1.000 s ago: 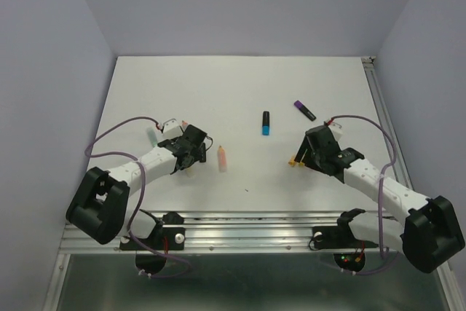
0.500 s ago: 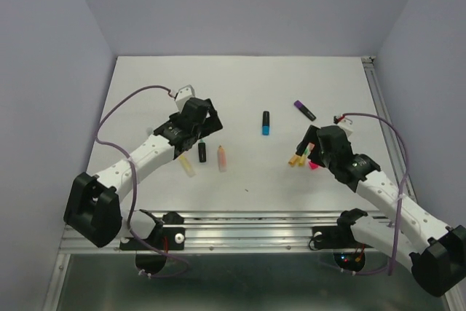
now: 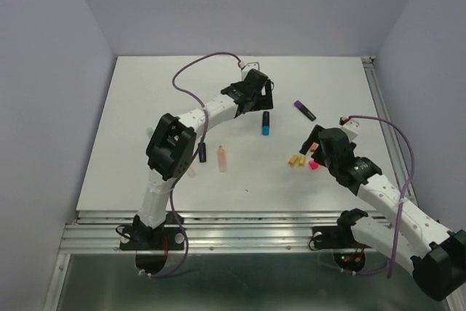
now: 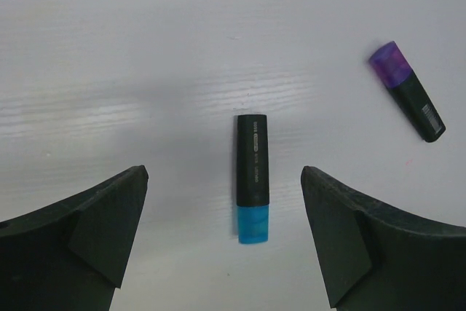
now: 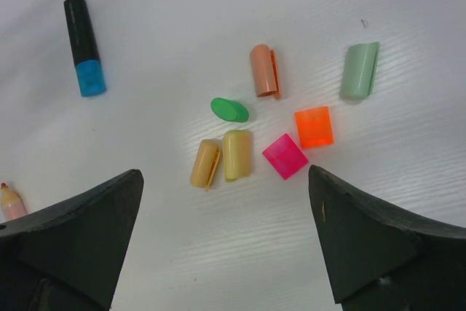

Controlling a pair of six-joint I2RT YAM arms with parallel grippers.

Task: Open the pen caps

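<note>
My left gripper [image 3: 256,101] [image 4: 223,174] is open and empty, hovering over a black marker [image 4: 252,158] with a blue cap [image 4: 253,223] [image 3: 266,130] on it. A second black marker with a purple cap [image 4: 392,63] [image 3: 299,105] lies to its right. My right gripper [image 3: 315,146] [image 5: 224,174] is open and empty above a cluster of loose caps: peach [image 5: 263,71], pastel green [image 5: 360,71], green [image 5: 229,109], orange [image 5: 314,126], pink [image 5: 285,156], yellow [image 5: 237,154] and tan [image 5: 205,163].
A peach barrel [image 3: 222,157], a black barrel [image 3: 202,152] and a pale yellow barrel [image 3: 191,169] lie uncapped on the near left of the white table [image 3: 160,92]. A metal rail [image 3: 240,220] runs along the near edge. Grey walls enclose the table.
My left arm has swung from the near left to the far middle, over the blue-capped marker, leaving a black barrel behind. My right gripper has pulled back slightly; a pink cap now lies beside it.
</note>
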